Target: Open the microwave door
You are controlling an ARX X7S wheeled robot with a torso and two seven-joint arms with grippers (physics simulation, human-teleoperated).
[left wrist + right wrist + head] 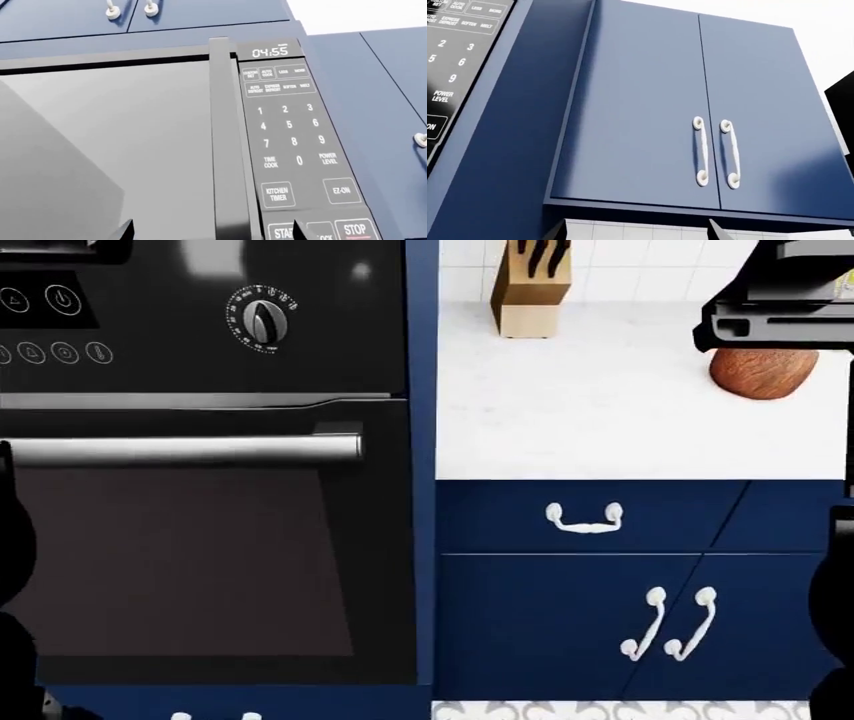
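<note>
The microwave fills the left wrist view: a grey glass door (pixel 113 145), a dark vertical handle (pixel 225 140) along the door's edge, and a keypad panel (pixel 290 140) whose clock reads 04:55. The door sits flush with the panel. My left gripper (pixel 212 232) is open just in front of the door, one fingertip over the glass and the other over the START key, with the handle between them. My right gripper (pixel 637 231) is open on nothing, facing the blue cabinet beside the microwave; a strip of the keypad (pixel 454 55) shows there. The microwave is out of the head view.
Blue wall cabinet doors (pixel 707 125) with white handles flank the microwave. Below, a black oven (pixel 200 540) with a steel bar handle, a white counter (pixel 587 410) with a knife block (pixel 531 288) and a brown round object (pixel 761 372), and blue drawers (pixel 582 518).
</note>
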